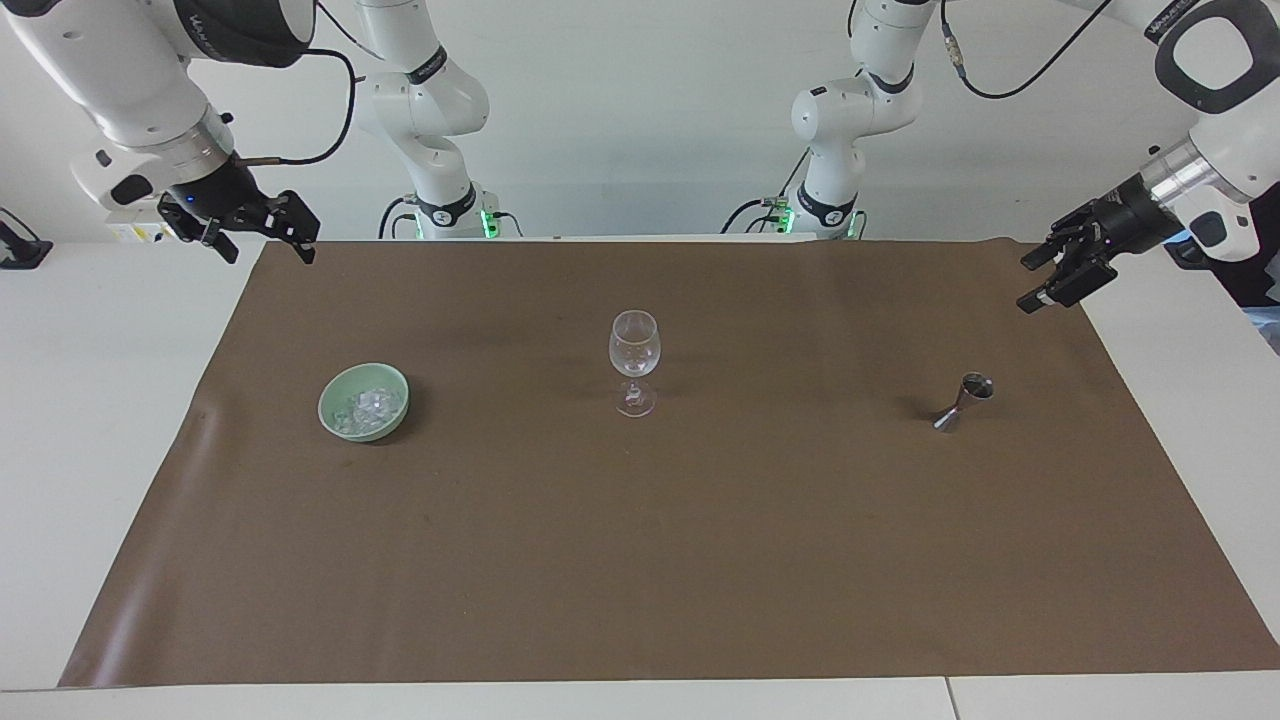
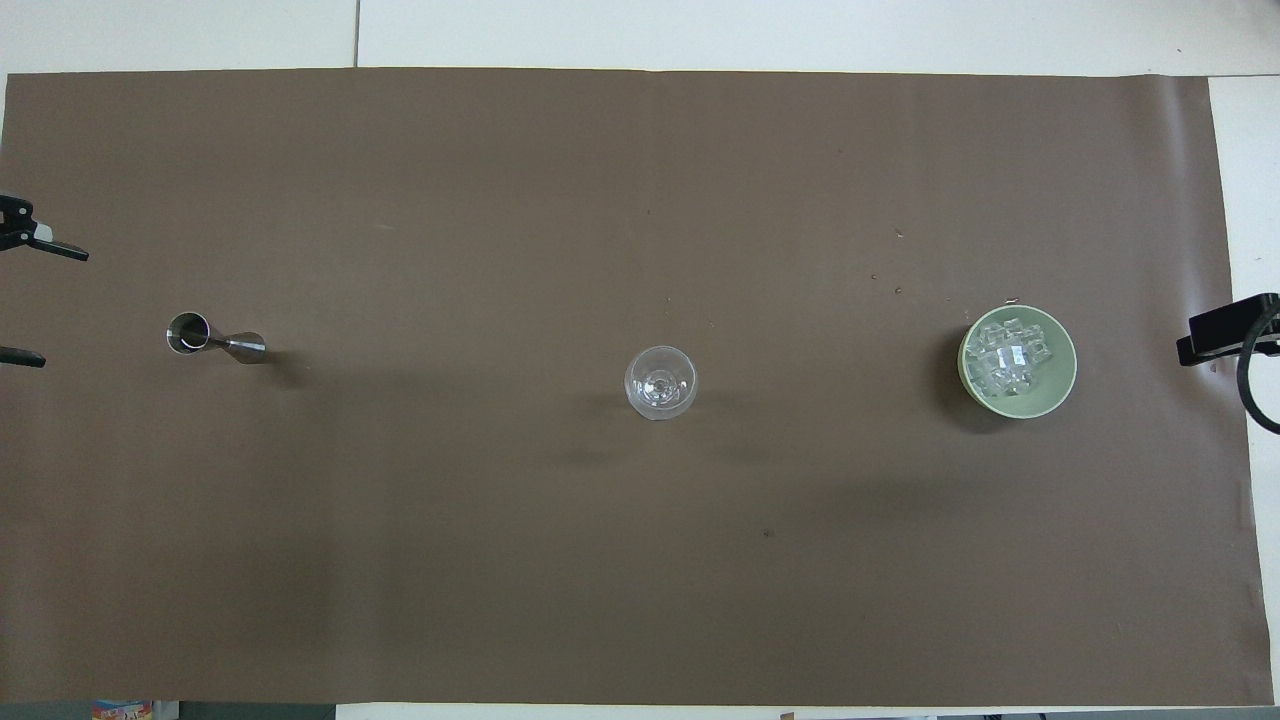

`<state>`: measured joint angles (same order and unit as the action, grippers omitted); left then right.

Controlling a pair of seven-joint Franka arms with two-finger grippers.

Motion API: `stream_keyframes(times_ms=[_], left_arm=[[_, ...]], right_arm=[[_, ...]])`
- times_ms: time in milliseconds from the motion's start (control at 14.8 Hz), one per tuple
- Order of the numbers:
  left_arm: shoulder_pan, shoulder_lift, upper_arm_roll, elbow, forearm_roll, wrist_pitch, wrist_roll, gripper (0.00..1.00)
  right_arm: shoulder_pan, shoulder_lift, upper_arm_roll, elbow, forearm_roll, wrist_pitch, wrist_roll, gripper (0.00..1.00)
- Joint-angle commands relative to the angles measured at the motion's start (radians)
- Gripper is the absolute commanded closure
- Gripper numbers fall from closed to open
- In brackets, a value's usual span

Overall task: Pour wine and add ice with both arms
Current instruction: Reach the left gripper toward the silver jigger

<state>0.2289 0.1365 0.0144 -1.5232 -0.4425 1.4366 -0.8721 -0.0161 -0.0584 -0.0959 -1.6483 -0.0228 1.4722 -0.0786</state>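
From the facing view, I am looking at a white tabletop (image 1: 90, 420) carrying a wide brown paper mat (image 1: 660, 560), and I am taking the clear stemmed wine glass (image 1: 634, 362) standing upright at the mat's middle as my landmark. Toward the right arm's end from the glass, a pale green round bowl (image 1: 363, 402) is sitting on the mat, and the ice (image 1: 368, 406), a heap of small clear cubes, is lying inside it. Toward the left arm's end from the glass, a small steel double-cone jigger (image 1: 965, 400) is standing on the mat, well apart from the glass. The right pincer (image 1: 262, 243) is hanging over the mat's edge at the right arm's end, well apart from the glass; its fingers are standing spread wide and gripping nothing. The left pincer (image 1: 1040, 286) is hanging over the mat's edge at the left arm's end, above and apart from the jigger, its fingers parted and empty.

From the overhead view, I am seeing the glass (image 2: 660, 382) from above, with the bowl (image 2: 1040, 398) and its ice (image 2: 1005, 354) toward the right arm's end and the jigger (image 2: 212, 339) toward the left arm's end. Only two dark fingertips (image 2: 60, 251) of the left pincer (image 2: 40, 305) are showing, spread wide apart beside the jigger, farther from the glass than the jigger is. A black part of the right pincer (image 2: 1228, 330) is showing at the mat's edge, farther from the glass than the bowl is.
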Motion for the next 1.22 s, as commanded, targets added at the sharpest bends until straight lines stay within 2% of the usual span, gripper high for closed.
stream_keyframes(times_ms=[0, 406, 541, 812, 1015, 1150], left_arm=[[0.052, 0.093, 0.002, 0.023, -0.056, -0.009, -0.092, 0.00], [0.190, 0.207, 0.001, -0.024, -0.152, 0.042, -0.131, 0.00], [0.191, 0.225, 0.002, -0.067, -0.192, 0.080, -0.127, 0.00], [0.198, 0.224, -0.004, -0.193, -0.261, 0.191, -0.114, 0.00], [0.198, 0.172, -0.002, -0.365, -0.370, 0.333, 0.026, 0.00], [0.182, 0.163, -0.001, -0.415, -0.375, 0.402, 0.036, 0.00]], right_arm=[[-0.008, -0.009, 0.007, -0.008, 0.010, 0.013, -0.010, 0.00], [-0.008, -0.009, 0.007, -0.008, 0.010, 0.013, -0.010, 0.00], [-0.007, -0.009, 0.007, -0.008, 0.010, 0.013, -0.010, 0.00], [-0.007, -0.009, 0.007, -0.008, 0.010, 0.013, -0.010, 0.00], [-0.008, -0.009, 0.007, -0.008, 0.010, 0.013, -0.010, 0.00], [-0.007, -0.011, 0.007, -0.008, 0.010, 0.013, -0.010, 0.00]])
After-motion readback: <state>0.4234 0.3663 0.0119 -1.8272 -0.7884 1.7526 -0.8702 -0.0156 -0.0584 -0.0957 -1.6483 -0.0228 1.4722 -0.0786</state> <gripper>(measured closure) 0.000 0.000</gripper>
